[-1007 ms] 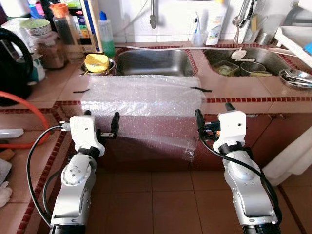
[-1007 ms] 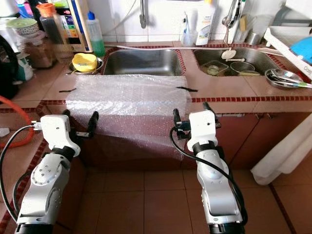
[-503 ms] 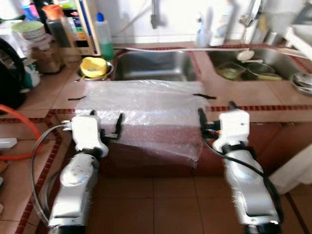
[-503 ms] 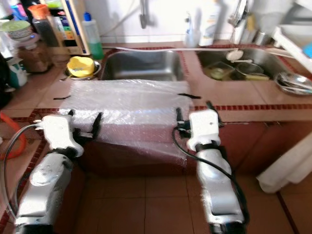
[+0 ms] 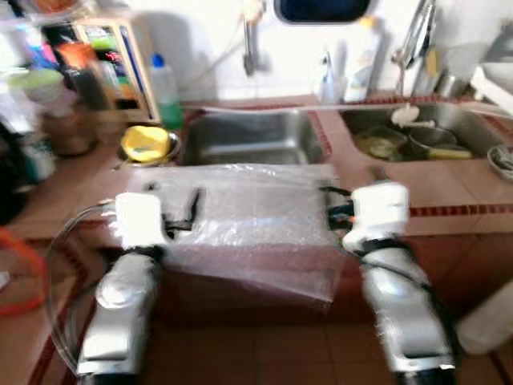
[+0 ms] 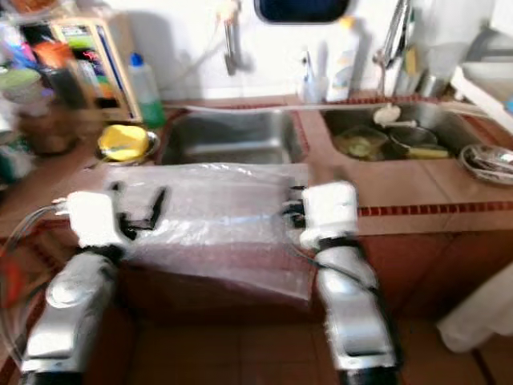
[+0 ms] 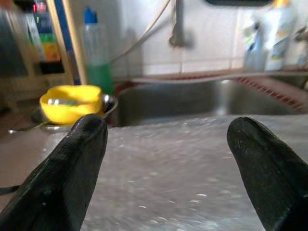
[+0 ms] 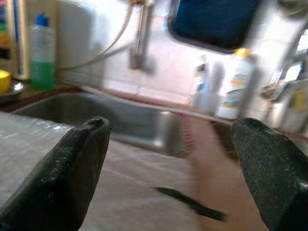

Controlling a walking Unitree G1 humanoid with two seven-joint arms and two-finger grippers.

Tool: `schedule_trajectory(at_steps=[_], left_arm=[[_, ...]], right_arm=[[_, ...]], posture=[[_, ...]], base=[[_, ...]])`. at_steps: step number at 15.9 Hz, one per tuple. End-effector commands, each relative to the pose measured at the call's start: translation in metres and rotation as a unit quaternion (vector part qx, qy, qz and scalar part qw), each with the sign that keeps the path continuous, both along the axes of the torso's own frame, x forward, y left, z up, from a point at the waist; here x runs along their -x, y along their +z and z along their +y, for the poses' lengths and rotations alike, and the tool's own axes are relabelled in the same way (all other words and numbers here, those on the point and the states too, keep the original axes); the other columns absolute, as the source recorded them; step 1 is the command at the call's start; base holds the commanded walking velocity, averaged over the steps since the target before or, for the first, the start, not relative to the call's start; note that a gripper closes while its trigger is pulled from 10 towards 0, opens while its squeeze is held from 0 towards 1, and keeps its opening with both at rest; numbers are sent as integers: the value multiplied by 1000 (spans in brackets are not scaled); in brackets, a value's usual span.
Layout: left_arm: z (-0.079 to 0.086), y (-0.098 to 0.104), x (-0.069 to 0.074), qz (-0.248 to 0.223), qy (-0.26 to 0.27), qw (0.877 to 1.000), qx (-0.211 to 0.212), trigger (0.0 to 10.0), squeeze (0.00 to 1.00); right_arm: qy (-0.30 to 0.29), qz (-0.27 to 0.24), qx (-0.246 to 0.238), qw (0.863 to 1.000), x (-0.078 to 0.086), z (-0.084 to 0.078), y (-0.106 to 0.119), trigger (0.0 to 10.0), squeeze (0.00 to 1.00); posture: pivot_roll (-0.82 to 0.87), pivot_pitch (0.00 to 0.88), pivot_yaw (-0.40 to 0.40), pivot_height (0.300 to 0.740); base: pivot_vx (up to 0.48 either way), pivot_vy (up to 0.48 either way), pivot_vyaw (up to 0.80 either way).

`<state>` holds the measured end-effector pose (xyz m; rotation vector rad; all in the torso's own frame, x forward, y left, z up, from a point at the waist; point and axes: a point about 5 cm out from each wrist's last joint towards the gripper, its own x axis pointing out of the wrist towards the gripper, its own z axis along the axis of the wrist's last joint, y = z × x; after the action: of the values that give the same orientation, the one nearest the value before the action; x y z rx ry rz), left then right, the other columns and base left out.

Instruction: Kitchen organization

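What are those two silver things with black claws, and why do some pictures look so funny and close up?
Those are a robot's two arms. Two pictures come from cameras in its head, looking down at a kitchen counter. The left gripper and right gripper hover at either side of a sheet of bubble wrap draped over the counter's edge. The close-up pictures come from cameras on its wrists, so the black fingers look huge. Both claws are open and hold nothing. Behind are a sink, a yellow bowl and a green bottle.

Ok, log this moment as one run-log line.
scene: kitchen counter, blurred | left gripper: open, over bubble wrap | right gripper: open, at bubble wrap's right edge | held: nothing
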<state>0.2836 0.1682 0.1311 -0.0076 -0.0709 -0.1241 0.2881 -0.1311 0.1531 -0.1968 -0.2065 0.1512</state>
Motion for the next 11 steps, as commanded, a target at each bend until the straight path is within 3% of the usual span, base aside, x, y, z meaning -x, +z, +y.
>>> schedule_trajectory(at_steps=[1,4,11], left_arm=[[-5,3,-1,-6,-11,1000,3,10000,0],[-5,0,0,3,-7,1000,3,10000,0],[-3,-4,-5,13,20,1000,-5,10000,0]], right_arm=[[-9,-6,6,1000,-1,-7,3,10000,0],[-11,-6,9,1000,0,-9,4,10000,0],[-15,-1,10,1000,2,-11,2,10000,0]], posture=[[12,0,65,740],[5,0,67,740],[-8,0,72,740]], base=[[431,0,0],[399,84,0],[0,0,0]])
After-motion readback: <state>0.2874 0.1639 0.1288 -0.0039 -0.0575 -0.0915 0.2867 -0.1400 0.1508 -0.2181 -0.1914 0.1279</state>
